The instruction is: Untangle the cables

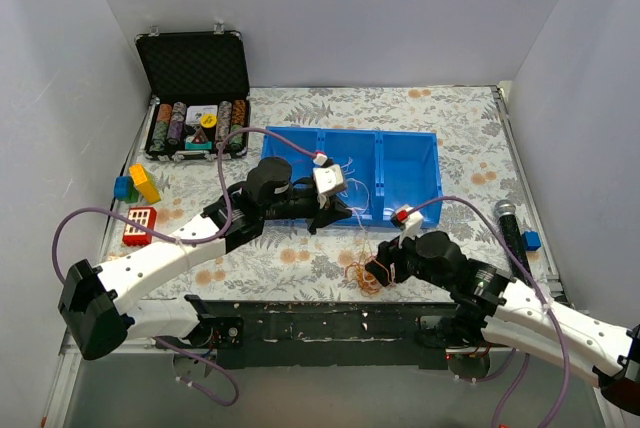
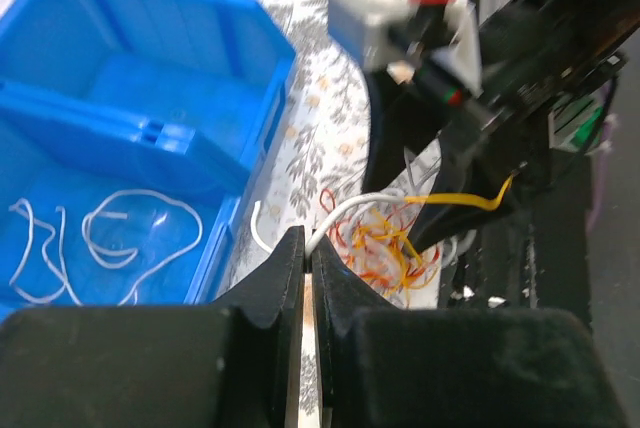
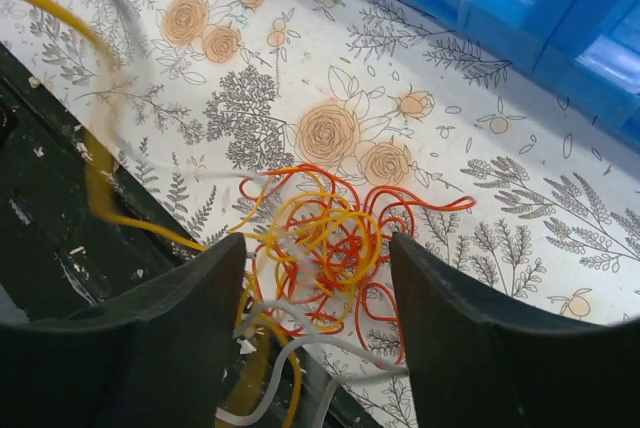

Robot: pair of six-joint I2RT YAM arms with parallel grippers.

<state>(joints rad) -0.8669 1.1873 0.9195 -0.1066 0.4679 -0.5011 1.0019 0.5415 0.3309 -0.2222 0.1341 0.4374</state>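
Note:
The cables are a fist-sized tangle of thin orange, red and white wires [image 1: 362, 276] on the floral cloth in front of the blue bin [image 1: 410, 148]. My right gripper [image 3: 318, 248] is open and straddles the tangle [image 3: 330, 243], with a finger on each side; in the top view it [image 1: 380, 270] sits right over the tangle. My left gripper [image 2: 307, 238] is shut on a white wire [image 2: 345, 206] that runs from the tangle [image 2: 385, 248] to its jaws. In the top view the left gripper [image 1: 335, 210] is at the bin's front edge. Loose white wires [image 2: 130, 233] lie in the bin.
An open black case of poker chips [image 1: 195, 128] stands at the back left. Toy blocks [image 1: 140, 183] and a red piece [image 1: 139, 225] lie at the left. A black microphone [image 1: 510, 223] and a small blue block [image 1: 531, 240] lie at the right. The black table edge [image 1: 320, 323] runs close in front of the tangle.

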